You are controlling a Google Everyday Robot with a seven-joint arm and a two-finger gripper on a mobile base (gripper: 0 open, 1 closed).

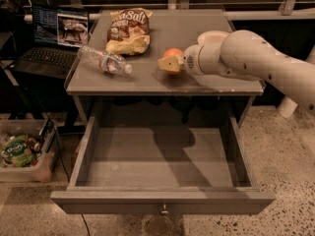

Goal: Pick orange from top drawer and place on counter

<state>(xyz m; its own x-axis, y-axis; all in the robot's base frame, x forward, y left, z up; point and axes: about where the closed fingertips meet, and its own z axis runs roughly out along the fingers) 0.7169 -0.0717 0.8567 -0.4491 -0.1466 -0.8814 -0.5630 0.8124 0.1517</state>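
- The flat grey counter (pixel 197 26) topped the grey cabinet, with a thin clear rim along its edges.
- Below it the wide, shallow grey top drawer (pixel 162 201) stood pulled fully out. Its round metal knob (pixel 163 211) faced the front, and I could see nothing lying inside it.
- The robot's thick cream arm (pixel 256 58) reached in from the right, low across the right half of the counter.
- An open black laptop (pixel 54 38) sat on a lower surface to the left of the cabinet, well apart from the arm.
- A crumpled chip bag (pixel 129 31) lay at the back left of the counter, near the gripper's path but not touching it.
- A clear plastic bottle (pixel 105 60) lay on its side near the left edge, in front of the bag.
- A white bowl (pixel 212 34) sat behind the arm, mostly hidden by it.
- The gripper (pixel 170 62) pointed left over the middle of the counter.
- The small round orange (pixel 173 54) sat between the pale yellow fingers (pixel 165 64), which were closed onto it. I could not tell whether the fruit touched the counter.
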